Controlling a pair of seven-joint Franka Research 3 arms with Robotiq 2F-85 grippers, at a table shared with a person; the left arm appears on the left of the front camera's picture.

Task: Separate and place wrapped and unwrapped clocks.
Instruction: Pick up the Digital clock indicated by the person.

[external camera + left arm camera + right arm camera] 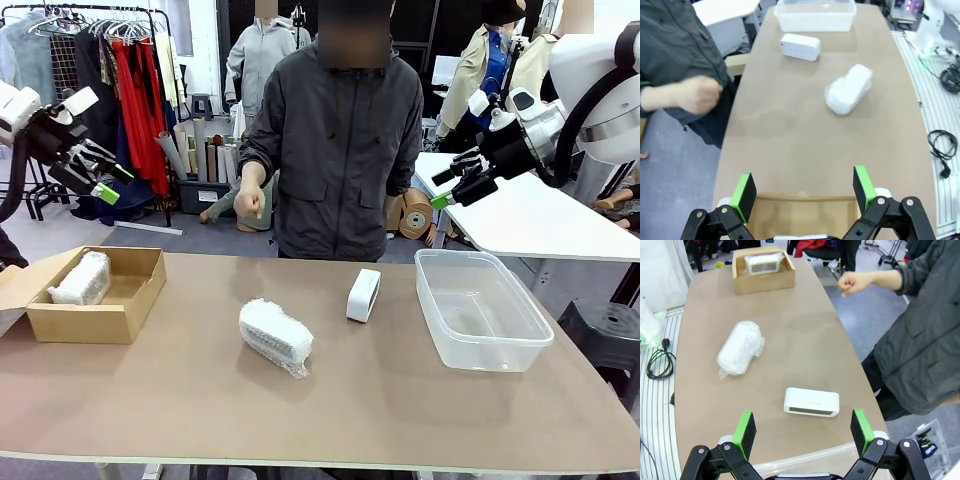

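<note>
Sorting half done: one wrapped clock boxed, two clocks waiting, both pincers wide open and empty.

Front view: the left pincer [112, 181] hangs above the cardboard box [130, 315], which holds the boxed wrapped clock [80, 280]. The right pincer [443, 188] hangs above the far end of the clear tub [520, 345]. On the desk [400, 410], the loose wrapped clock [275, 335] and the bare clock [363, 295] lie between them, well below both.
Left wrist view: the loose wrapped clock [849, 89] lies ahead of the pincer, with the bare clock [800, 46] beyond it.
Right wrist view: the bare clock [811, 402] lies just ahead of the fingers.
Next, probably, the left pincer descends onto the loose bundle, jaws across its narrow width, to carry it to the box.
</note>
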